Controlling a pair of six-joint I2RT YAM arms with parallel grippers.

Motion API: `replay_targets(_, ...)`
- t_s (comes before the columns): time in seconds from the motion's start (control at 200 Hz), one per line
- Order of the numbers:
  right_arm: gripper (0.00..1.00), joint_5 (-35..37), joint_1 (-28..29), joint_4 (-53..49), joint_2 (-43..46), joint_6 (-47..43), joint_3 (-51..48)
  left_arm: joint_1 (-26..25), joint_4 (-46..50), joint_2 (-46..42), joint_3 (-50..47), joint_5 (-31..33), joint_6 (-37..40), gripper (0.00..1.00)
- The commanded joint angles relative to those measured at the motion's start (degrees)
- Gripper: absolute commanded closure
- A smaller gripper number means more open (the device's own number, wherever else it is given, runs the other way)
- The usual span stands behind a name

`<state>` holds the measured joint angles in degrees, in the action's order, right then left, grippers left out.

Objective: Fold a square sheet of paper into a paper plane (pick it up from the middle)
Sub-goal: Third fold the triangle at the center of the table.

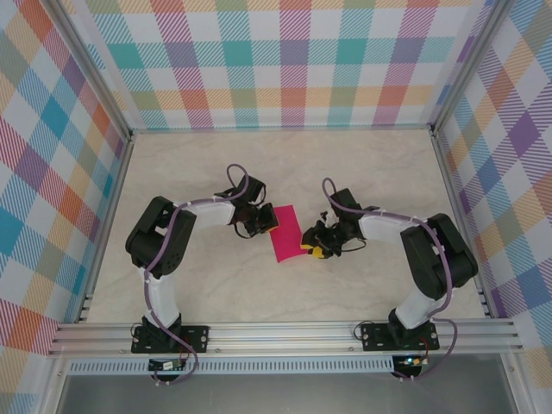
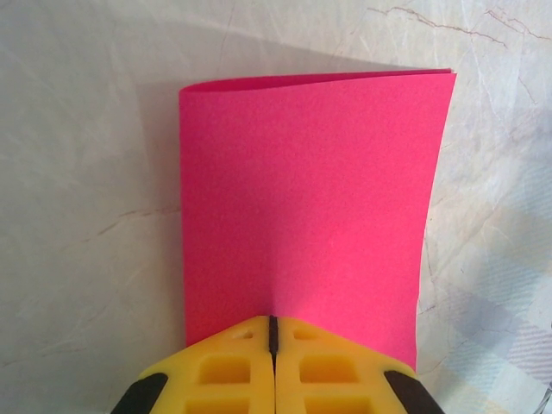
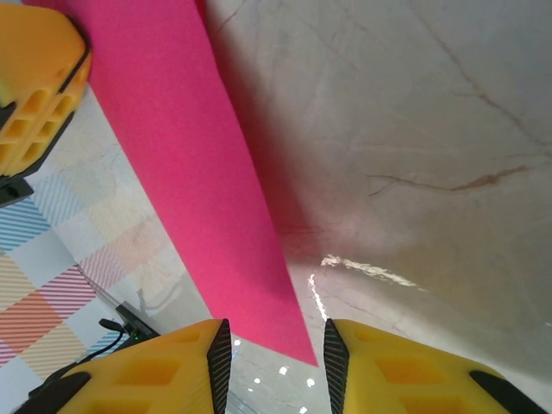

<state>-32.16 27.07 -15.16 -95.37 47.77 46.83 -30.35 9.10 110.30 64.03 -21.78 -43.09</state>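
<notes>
Paper sheet (image 1: 285,233) folded double, mid-desk (image 1: 362,172) between both arms; left tool (image 2: 272,341) clamped shut on its left edge, right tool (image 3: 272,345) parted, sheet corner loose in the gap

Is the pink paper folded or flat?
Folded. The paper is doubled over: two layers show along its far edge, joined in a rounded bend at one corner.
</notes>
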Motion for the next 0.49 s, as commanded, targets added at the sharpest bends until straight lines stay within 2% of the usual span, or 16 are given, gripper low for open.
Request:
replay_targets(0.0,0.62,0.3,0.4,-0.8,-1.5,0.1,2.1,-0.2,2.8,-2.6,0.4,0.7,1.0,0.93)
replay_targets(0.14,0.62,-2.0,0.5,-1.1,-2.9,-2.4,3.5,-0.2,3.0,-4.2,0.1,0.7,1.1,0.93)
replay_targets(0.49,0.65,-5.4,1.0,0.4,-2.9,-1.6,2.2,-0.2,3.6,-3.4,0.8,0.8,1.3,0.93)
